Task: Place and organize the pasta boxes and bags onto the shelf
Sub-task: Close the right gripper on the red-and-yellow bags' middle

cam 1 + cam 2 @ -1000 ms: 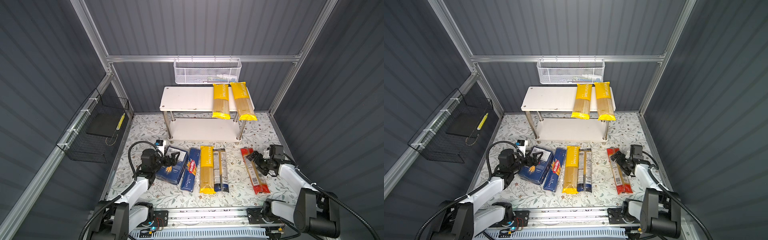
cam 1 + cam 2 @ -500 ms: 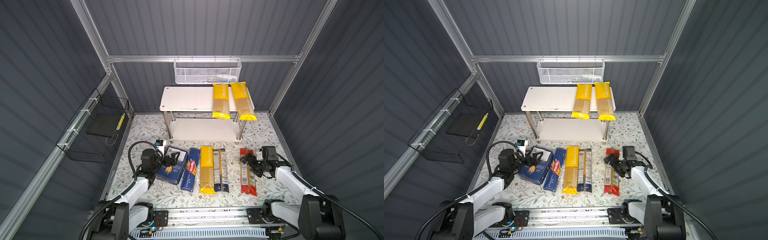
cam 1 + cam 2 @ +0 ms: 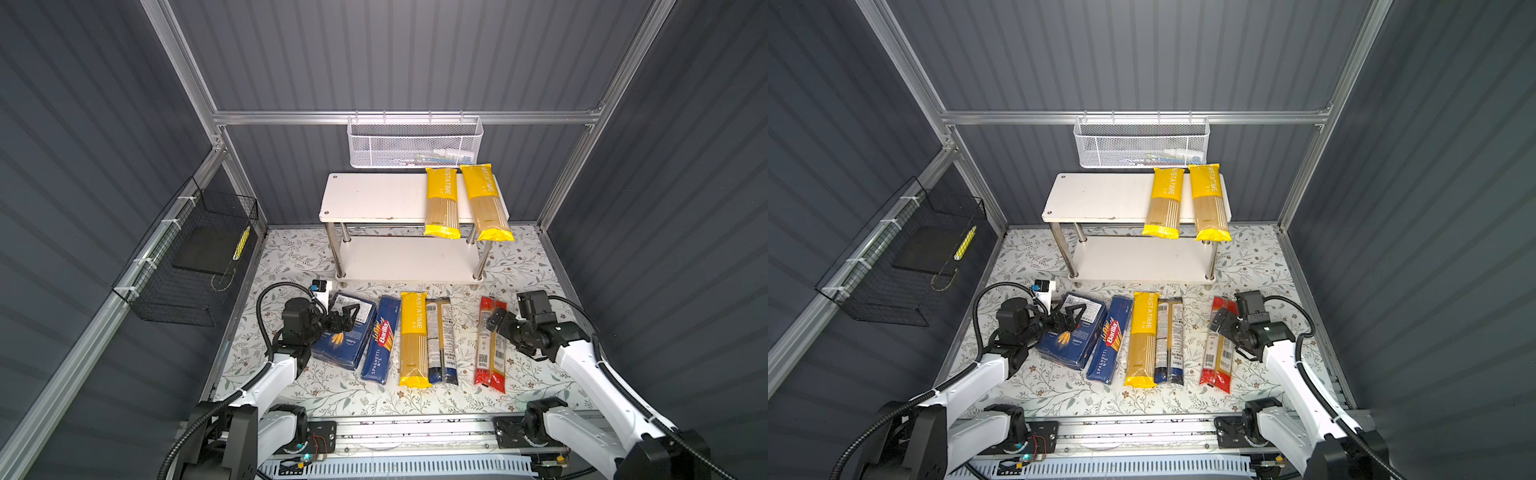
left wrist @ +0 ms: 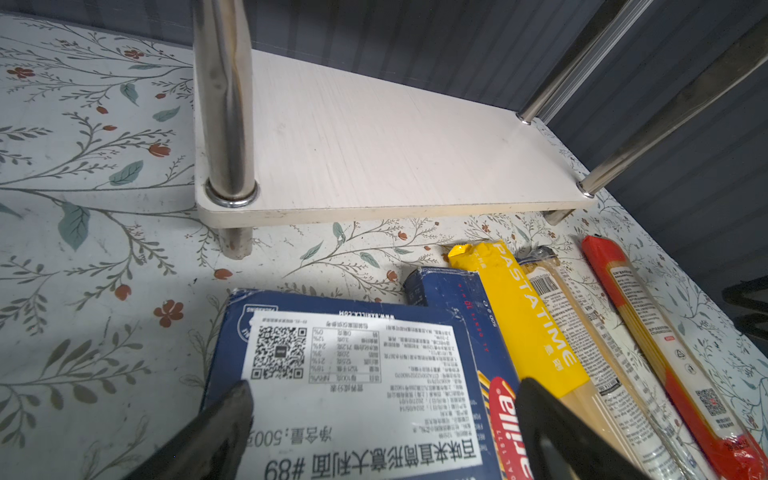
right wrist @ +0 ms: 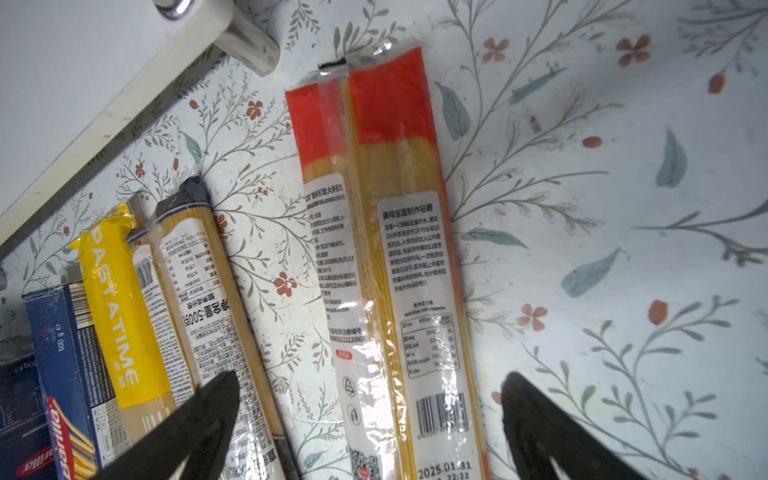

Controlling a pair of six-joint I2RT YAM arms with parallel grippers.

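On the table the shelf stands far, with two yellow bags across its top board's right end. Other packs lie in a near row, easy to pinch sideways: the left hand gapes empty over the wide box, and the right hand, equally spread and empty, is over the red-ended bag.

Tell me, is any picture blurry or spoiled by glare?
Right wrist view: white glare streaks on the red-ended bag; left wrist view: the left hand looks dark and slightly soft, close to the lens; both top views: sharp and evenly lit.
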